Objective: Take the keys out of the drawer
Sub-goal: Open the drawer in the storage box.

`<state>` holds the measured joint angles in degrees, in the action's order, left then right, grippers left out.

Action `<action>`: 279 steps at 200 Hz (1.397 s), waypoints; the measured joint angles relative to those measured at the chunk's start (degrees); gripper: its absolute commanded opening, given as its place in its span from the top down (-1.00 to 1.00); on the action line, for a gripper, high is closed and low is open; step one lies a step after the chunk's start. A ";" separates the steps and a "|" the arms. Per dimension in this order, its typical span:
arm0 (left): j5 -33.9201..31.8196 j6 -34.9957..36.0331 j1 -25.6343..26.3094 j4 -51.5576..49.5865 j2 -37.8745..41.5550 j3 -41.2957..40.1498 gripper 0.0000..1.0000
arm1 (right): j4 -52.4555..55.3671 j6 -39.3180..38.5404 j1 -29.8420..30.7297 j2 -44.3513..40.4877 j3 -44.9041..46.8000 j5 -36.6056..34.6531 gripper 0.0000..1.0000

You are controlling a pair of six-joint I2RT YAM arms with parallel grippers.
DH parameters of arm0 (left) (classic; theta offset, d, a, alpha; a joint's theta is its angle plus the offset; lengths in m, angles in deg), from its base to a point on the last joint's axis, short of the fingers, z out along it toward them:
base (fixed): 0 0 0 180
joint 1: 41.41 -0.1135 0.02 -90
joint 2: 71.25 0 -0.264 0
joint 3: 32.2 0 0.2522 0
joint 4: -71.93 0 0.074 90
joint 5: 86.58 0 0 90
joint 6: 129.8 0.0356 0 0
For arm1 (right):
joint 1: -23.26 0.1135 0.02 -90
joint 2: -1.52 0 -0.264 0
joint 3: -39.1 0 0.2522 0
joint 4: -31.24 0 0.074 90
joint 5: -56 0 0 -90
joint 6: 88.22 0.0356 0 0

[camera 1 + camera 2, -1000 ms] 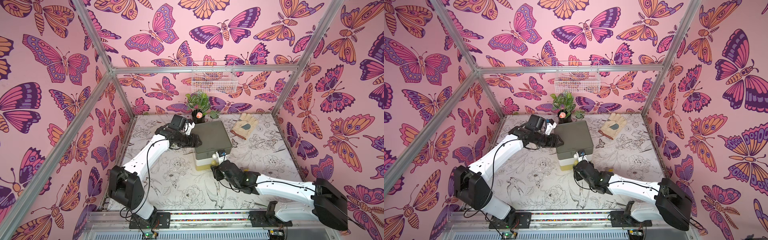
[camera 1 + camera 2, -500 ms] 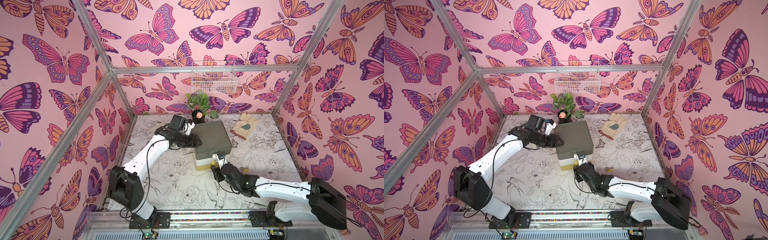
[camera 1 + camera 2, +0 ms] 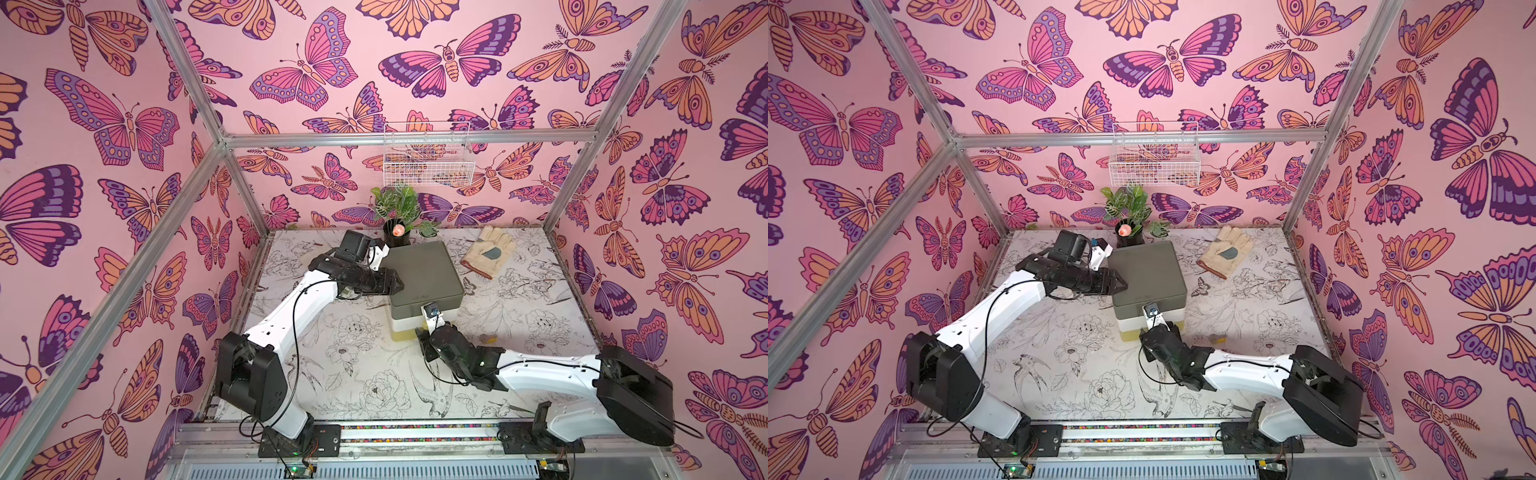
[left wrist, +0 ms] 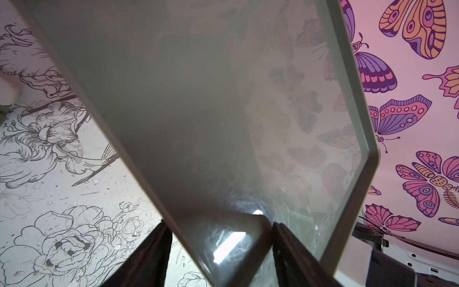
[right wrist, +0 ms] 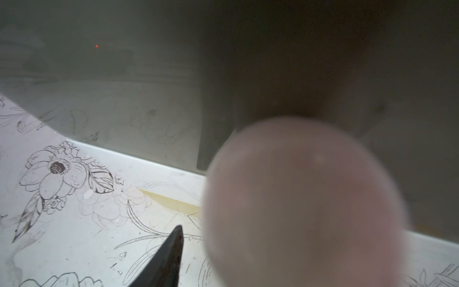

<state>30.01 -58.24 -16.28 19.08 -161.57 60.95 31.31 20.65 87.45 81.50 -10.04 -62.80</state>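
A faint mark [image 3: 417, 297] near the front edge of the drawer unit's [image 3: 424, 268] grey-green top is too small to read; the unit stands at the centre of both top views on the flower-printed counter [image 3: 353, 374], with a cream drawer front [image 3: 405, 322] under the grey top, closed as far as these views show; the keys cannot be made out in any view, so where they lie relative to either claw cannot be told; the left claw [image 3: 397, 284] reaches in from the left of the frame and is clamped on the unit's left edge, and in the left wrist view its dark fingers [image 4: 154, 248] sit one on each face of the grey slab's corner; the right claw [image 3: 424, 329] is at the unit's front face, below centre; in the right wrist view one dark finger [image 5: 169, 256] shows at the lower middle, while a blurred pale rounded shape [image 5: 305, 198] fills the lower right and hides the rest, so whether that claw is released or clenched cannot be told; a tan glove [image 3: 488, 255] lies at the counter's upper right; a potted plant [image 3: 397, 208] stands just behind the unit; a wire basket [image 3: 428, 162] hangs on the wall above.
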 measured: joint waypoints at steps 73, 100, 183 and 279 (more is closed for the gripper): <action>0.00 0.02 -0.04 0.13 0.15 -0.22 -0.37 | 1.86 -1.03 -0.02 -0.24 -0.37 -1.55 0.49; 0.02 0.02 -0.02 0.15 0.22 -0.28 -0.37 | 2.99 -0.63 -0.09 -1.09 -0.37 -0.66 0.52; 0.02 -0.02 -0.02 0.13 0.20 -0.26 -0.37 | 9.68 4.22 1.62 -7.78 1.73 2.14 0.52; 0.02 -0.07 -0.02 0.13 0.20 -0.26 -0.37 | 21.81 13.77 13.18 -19.12 5.79 -4.26 0.52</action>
<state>30.03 -58.30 -16.31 19.21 -161.38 60.69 53.13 34.42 100.63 62.38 -4.24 -67.06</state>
